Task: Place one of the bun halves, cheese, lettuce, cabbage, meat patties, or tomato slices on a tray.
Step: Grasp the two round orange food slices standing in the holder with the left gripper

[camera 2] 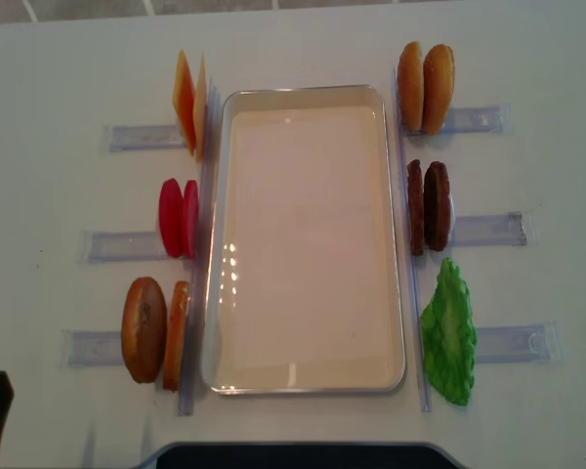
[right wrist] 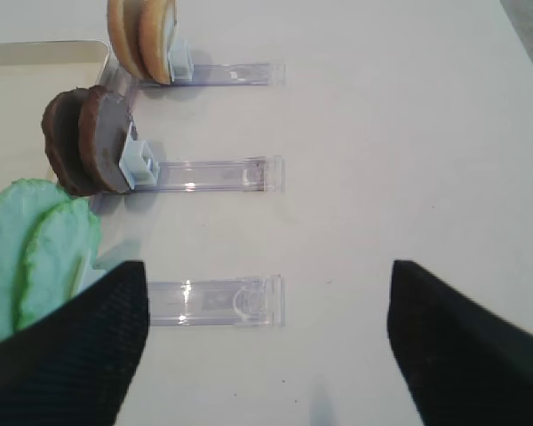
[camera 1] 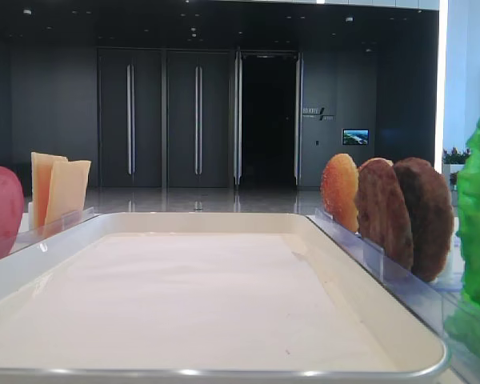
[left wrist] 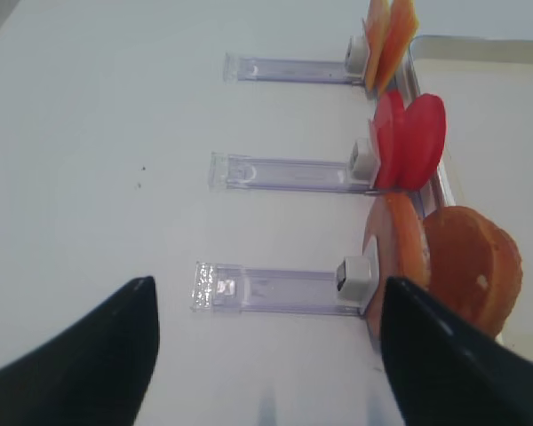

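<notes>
The cream tray (camera 2: 396, 234) lies bare in the middle of the table. To its left, clear racks hold cheese (camera 2: 186, 103), tomato slices (camera 2: 179, 217) and bun halves (camera 2: 154, 330). To its right stand more bun halves (camera 2: 425, 88), meat patties (camera 2: 428, 205) and lettuce (camera 2: 449, 332). My left gripper (left wrist: 266, 355) hovers open over the table left of the near bun halves (left wrist: 466, 266), holding nothing. My right gripper (right wrist: 266, 355) is open and empty beside the lettuce (right wrist: 35, 248).
Clear plastic racks (camera 2: 483, 230) stick out sideways from both long sides of the tray. White table surface lies beyond their outer ends. A dark rounded edge (camera 2: 293, 454) runs along the table's near side.
</notes>
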Controlling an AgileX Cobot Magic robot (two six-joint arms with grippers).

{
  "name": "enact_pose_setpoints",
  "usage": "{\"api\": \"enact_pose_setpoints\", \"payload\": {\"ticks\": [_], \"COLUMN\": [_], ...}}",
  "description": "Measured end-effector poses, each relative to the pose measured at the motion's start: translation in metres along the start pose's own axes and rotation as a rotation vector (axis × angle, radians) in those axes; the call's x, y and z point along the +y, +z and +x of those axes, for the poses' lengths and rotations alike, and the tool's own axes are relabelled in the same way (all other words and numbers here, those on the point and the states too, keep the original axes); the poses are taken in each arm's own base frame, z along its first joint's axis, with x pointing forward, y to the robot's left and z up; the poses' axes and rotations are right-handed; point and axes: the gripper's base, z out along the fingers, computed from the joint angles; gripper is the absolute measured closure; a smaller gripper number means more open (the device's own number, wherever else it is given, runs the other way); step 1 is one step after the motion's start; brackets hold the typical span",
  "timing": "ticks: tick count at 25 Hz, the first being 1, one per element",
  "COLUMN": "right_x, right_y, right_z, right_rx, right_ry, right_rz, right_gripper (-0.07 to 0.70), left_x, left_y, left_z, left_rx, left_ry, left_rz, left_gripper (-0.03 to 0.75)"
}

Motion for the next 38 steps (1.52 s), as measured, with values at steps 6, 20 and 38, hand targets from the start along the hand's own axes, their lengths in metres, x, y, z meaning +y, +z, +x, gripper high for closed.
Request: {"api": "enact_pose_setpoints", "payload": {"ticks": [6, 20, 38], "right_x": [0.0, 0.0, 0.0001], "right_y": [0.0, 0.0, 0.0], "right_z": [0.0, 0.0, 0.0], "right_rx": [0.0, 0.0, 0.0], "right_ry": [0.0, 0.0, 0.0], "right_rz": [0.0, 0.0, -0.001], "right_gripper": [0.076, 0.076, 0.076], "left_x": [-0.0002, -0.0002, -0.0002], "left_y": [0.001, 0.0012, 0.0012], "left_z": [-0.0004, -0.0003, -0.0003], "left_rx": [-0.009, -0.009, -0.009], "left_ry": [0.003, 0.004, 0.01], "left_rz": [0.003, 0.003, 0.003], "left_gripper": [0.125, 0.125, 0.125]}}
